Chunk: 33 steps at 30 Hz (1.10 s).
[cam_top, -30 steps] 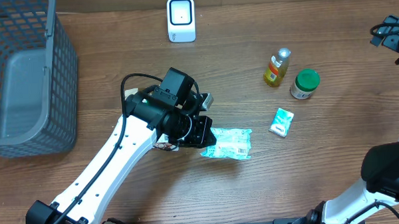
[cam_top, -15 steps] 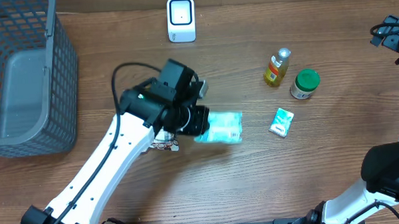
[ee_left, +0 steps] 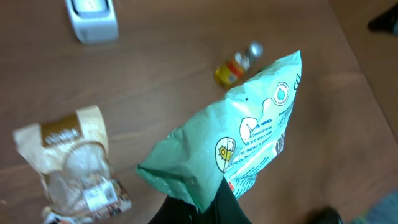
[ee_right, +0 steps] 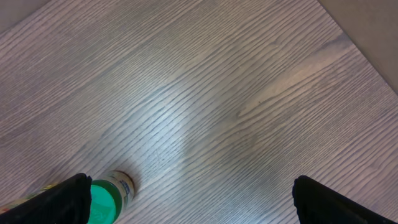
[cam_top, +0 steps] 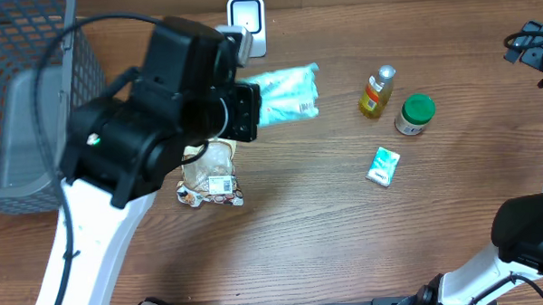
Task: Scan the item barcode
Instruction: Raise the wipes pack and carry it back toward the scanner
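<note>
– What has changed since a second ago?
– The pack of wipes (cam_top: 286,93) was already held over the desk (cam_top: 302,242) near its middle then; now it is higher up in the air at the far side, just right of the scanner (cam_top: 248,13); the left arm has risen with it and fills much more of the overhead view; the snack bag (cam_top: 209,173) it partly covered now lies in plain sight. The bottle (cam_top: 376,92), the jar (cam_top: 415,114) with the green lid and the small box (cam_top: 382,166) have not moved.
– And the pack against the fingers?
– The left fingers (ee_left: 227,208) are clamped on one end of it; the rest sticks out away from them toward the bottle, its printed face toward the wrist camera; it touches nothing else. The right fingers (ee_right: 65,200) stand spread wide at the far right edge, right of the jar, with nothing held between them.
– Any containers?
– A mesh basket (cam_top: 33,52) at the left edge; only its grey floor shows; the arm hides its near corner.
</note>
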Motion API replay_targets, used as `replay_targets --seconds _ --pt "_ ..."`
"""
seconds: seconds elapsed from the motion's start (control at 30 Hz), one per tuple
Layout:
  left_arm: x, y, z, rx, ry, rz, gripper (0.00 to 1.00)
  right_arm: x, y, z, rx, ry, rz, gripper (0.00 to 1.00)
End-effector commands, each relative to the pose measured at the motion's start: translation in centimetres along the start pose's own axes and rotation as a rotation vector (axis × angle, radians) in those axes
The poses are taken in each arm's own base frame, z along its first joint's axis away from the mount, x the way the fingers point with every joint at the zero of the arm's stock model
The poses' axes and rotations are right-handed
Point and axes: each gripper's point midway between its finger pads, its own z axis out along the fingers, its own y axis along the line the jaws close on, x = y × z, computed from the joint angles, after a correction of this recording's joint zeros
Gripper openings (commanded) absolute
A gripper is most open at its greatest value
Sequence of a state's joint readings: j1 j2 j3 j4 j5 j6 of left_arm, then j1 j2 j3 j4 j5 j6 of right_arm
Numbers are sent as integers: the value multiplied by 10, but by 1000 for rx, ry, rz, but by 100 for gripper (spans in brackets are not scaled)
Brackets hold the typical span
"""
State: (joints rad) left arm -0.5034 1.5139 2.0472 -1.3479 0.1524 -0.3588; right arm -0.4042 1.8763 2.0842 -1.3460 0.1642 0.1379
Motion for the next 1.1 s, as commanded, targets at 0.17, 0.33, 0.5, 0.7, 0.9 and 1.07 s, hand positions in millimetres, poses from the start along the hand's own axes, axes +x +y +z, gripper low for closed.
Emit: replay_targets --seconds 0.17,0.33,0.5,0.7,0.9,1.07 --pt "-70 49 -28 -361 -299 135 4 -4 -2 -5 4 -21 8 100" --pt "-88 78 -15 -555 -335 121 4 -4 -2 -5 4 -21 8 100" --pt "-100 101 16 -711 -306 163 4 -4 -2 -5 4 -21 8 100" --pt "-121 112 89 -789 -249 321 4 -4 -2 -5 4 -21 8 100" --pt "-145 126 135 -899 -302 370 4 -4 -2 -5 4 -21 8 100" --pt "-157 134 184 -957 -285 515 4 -4 -2 -5 4 -21 8 100"
